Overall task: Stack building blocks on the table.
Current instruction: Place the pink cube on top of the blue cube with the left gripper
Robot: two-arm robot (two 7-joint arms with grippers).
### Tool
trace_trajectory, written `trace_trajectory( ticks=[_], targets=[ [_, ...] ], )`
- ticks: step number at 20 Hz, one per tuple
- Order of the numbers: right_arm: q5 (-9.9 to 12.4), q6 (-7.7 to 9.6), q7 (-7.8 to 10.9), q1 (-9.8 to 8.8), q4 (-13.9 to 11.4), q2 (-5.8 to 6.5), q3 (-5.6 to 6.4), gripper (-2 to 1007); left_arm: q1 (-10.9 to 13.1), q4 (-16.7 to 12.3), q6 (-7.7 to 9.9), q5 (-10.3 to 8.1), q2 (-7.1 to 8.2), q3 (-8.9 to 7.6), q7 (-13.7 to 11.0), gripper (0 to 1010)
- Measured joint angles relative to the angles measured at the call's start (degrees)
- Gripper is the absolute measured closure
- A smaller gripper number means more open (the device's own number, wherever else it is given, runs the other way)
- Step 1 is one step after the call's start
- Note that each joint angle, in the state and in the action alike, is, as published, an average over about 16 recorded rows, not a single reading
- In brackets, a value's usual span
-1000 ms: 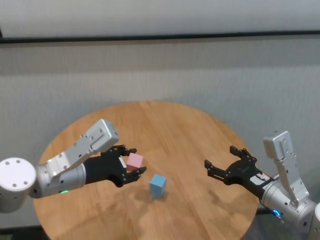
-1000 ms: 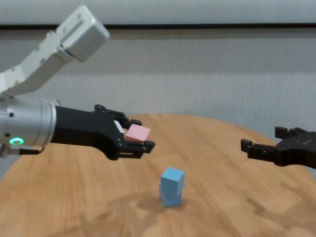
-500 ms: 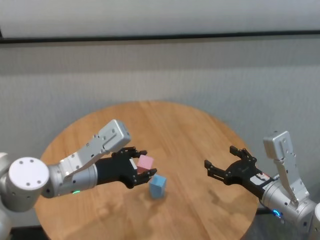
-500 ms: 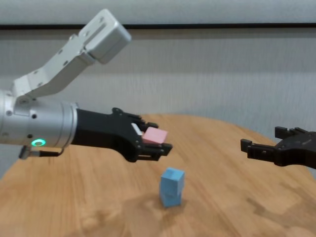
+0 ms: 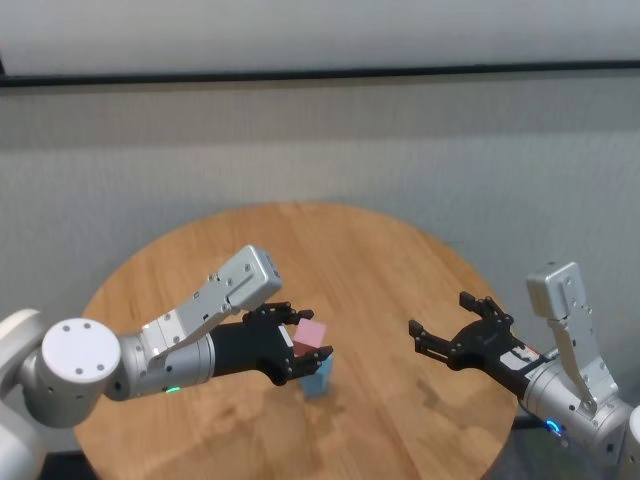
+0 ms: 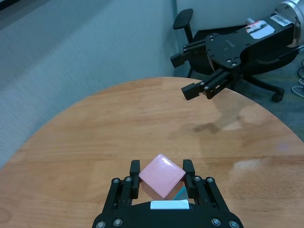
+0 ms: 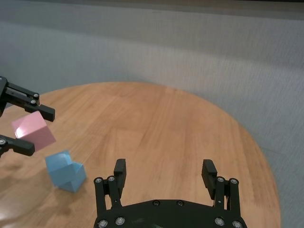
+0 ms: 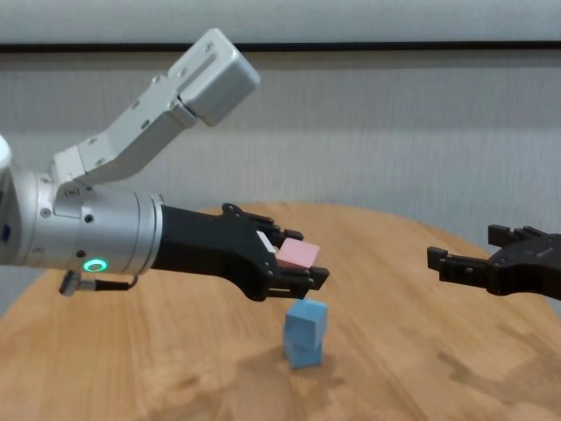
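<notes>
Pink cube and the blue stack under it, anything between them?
The left gripper's near finger: chest view shows it between the pale pink cube and light blue two-cube stack.

Round table [image 5: 390,260] with a light brown wood-plank top. Directly on it, near the middle and toward the near edge: one light blue cube [image 8: 304,351], with a second light blue cube [image 8: 307,320] stacked on top, turned slightly askew to the lower one. Faint shadows fall on the wood beside the stack.
</notes>
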Motion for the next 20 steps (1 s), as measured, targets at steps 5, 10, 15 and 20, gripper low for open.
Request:
trace_trajectory(
  ticks=[5,10,15,20],
  targets=[
    [0.0,0.0,0.0,0.0,0.0,0.0,0.0,0,-0.3,1.1,-0.22,-0.2,-0.66,0.44,0.0,443],
    [0.0,0.0,0.0,0.0,0.0,0.0,0.0,0,-0.6,2.2,-0.5,-0.31,-1.22,0.72,0.0,443],
    [0.0,0.0,0.0,0.0,0.0,0.0,0.0,0,-0.9,3.4,-0.76,-0.32,-1.68,0.92,0.0,443],
    [0.0,0.0,0.0,0.0,0.0,0.0,0.0,0,-1.3,4.5,-1.0,-0.33,-2.11,1.07,-0.1,443]
  ],
)
